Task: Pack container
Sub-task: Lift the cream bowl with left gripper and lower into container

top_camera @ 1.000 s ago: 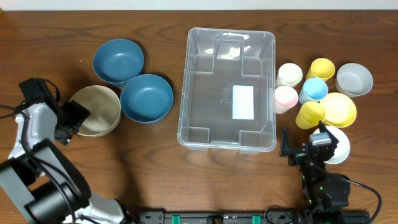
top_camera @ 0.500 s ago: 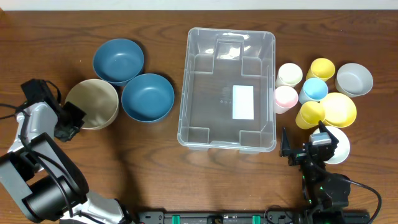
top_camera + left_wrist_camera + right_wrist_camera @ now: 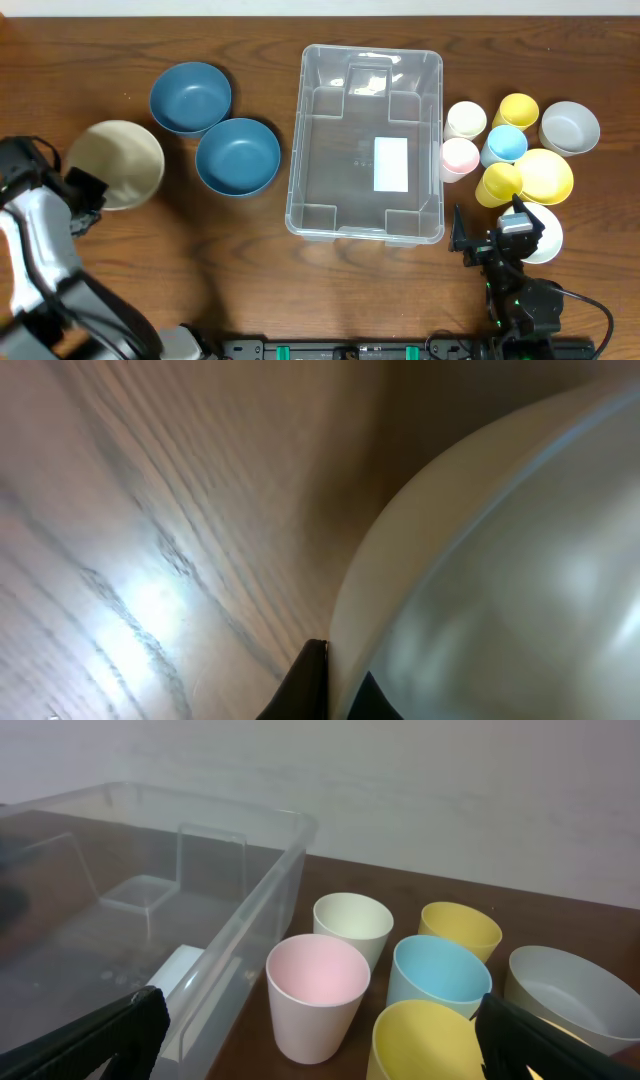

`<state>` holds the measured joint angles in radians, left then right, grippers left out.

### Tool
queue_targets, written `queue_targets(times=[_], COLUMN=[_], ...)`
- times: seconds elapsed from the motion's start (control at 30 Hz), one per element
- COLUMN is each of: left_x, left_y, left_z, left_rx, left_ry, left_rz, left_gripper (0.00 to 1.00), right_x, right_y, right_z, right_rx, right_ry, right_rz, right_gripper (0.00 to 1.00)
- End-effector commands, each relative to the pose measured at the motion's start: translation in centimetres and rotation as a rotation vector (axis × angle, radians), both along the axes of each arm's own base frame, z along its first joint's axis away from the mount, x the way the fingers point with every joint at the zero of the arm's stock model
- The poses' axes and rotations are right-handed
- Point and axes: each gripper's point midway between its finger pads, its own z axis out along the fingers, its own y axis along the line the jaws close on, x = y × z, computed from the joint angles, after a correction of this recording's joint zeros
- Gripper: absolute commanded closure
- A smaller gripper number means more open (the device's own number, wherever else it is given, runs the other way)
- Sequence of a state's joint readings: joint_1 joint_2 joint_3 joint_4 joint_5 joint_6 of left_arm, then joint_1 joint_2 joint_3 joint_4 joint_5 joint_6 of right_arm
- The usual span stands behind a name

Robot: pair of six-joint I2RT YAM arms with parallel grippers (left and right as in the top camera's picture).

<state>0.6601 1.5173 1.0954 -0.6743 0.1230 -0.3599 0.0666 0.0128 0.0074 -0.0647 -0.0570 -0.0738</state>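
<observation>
The container, a large clear bin with a white label, stands empty at the table's middle and also shows at the left of the right wrist view. At the far left a beige bowl is tilted, with my left gripper shut on its near rim. The left wrist view shows the dark fingertips pinching that rim over the wood. My right gripper rests open at the front right, nothing between its fingers.
Two blue bowls sit between the beige bowl and the bin. Right of the bin stand several cups, among them pink, cream and blue, plus grey, yellow and white bowls.
My left gripper has closed on the beige bowl's rim and drawn it leftward, away from the blue bowls. The right arm has not moved.
</observation>
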Motion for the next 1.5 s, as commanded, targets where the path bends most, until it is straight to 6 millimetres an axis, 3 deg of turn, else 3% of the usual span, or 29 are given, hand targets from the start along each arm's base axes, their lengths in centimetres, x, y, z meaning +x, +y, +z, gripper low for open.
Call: queue_targets(times=[0.0, 0.1, 0.2, 0.33, 0.43, 0.67, 0.73, 0.87, 1.03, 1.13, 1.27, 1.47], left_x=[0.0, 0.1, 1.3, 3.2, 4.3, 7.0, 7.7, 9.5, 12.3, 14.1, 16.3, 18.7], left_y=[-0.1, -1.4, -4.4, -10.4, -15.0, -26.6, -29.4, -33.1, -37.0, -38.8, -40.5, -41.5], left_z=[5.0, 9.0, 12.9, 18.3, 21.1, 24.8, 24.9, 24.9, 26.0, 25.5, 22.7, 15.9], left_rx=[0.097, 0.163, 0.188, 0.195, 0.203, 0.134, 0.11, 0.141, 0.141, 0.129, 0.116, 0.163], left_ry=[-0.117, -0.223, -0.373, -0.593, -0.694, -0.875, -0.889, -0.867, -0.872, -0.853, -0.788, -0.625], left_rz=[-0.009, -0.04, -0.165, -0.372, -0.515, -0.838, -0.907, -0.978, -1.054, -1.081, -1.1, -1.083], left_gripper=[0.94, 0.94, 0.94, 0.94, 0.95, 0.94, 0.94, 0.94, 0.94, 0.95, 0.94, 0.94], right_x=[0.0, 0.0, 0.0, 0.0, 0.0, 0.0, 0.0, 0.0, 0.0, 0.0, 0.0, 0.0], right_y=[-0.1, -0.1, -0.1, -0.1, -0.1, -0.1, -0.1, -0.1, -0.1, -0.1, -0.1, -0.1], right_z=[-0.1, -0.1, -0.1, -0.1, -0.1, -0.1, -0.1, -0.1, -0.1, -0.1, -0.1, -0.1], right_rx=[-0.009, -0.009, -0.009, -0.009, -0.009, -0.009, -0.009, -0.009, -0.009, -0.009, -0.009, -0.009], right_ry=[0.0, 0.0, 0.0, 0.0, 0.0, 0.0, 0.0, 0.0, 0.0, 0.0, 0.0, 0.0], right_rz=[0.0, 0.0, 0.0, 0.0, 0.0, 0.0, 0.0, 0.0, 0.0, 0.0, 0.0, 0.0], right_gripper=[0.01, 0.01, 0.01, 0.01, 0.01, 0.01, 0.01, 0.01, 0.01, 0.01, 0.01, 0.01])
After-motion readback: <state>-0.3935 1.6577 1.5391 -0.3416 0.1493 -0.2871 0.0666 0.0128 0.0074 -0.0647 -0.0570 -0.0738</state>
